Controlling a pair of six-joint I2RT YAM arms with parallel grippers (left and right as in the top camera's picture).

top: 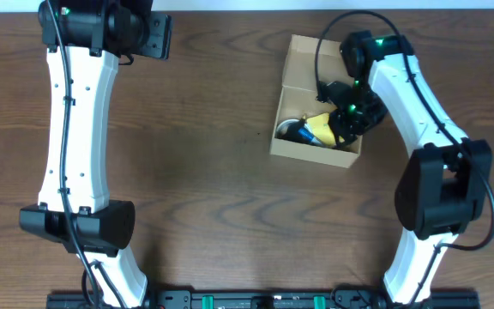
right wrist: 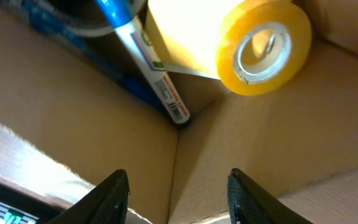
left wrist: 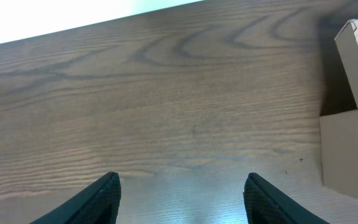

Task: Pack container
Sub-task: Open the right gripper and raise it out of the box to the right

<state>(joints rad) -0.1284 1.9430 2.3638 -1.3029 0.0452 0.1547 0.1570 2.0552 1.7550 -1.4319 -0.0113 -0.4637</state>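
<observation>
R gripper (top: 346, 116) sits about halfway down in overhead, dipped into container (top: 311, 153), right-centre of table (top: 204, 129). Lid flap is back so stuff drops in. L gripper (top: 155, 36) is far corner, clear of the work.
L wrist: fingers spread, nothing held, container at right edge.
R wrist: fingers apart, empty, over tape roll (right wrist: 263, 50) + marker (right wrist: 148, 62) in container corner. Prob drop-off pose.

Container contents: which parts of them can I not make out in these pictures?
Overhead: the right pincer covers the right half of the inside of the container.
Right wrist: the blue marker is cut off by the top edge; its label print is too small to read.
Left wrist: the right edge cuts the container; its contents hardly show.
</observation>
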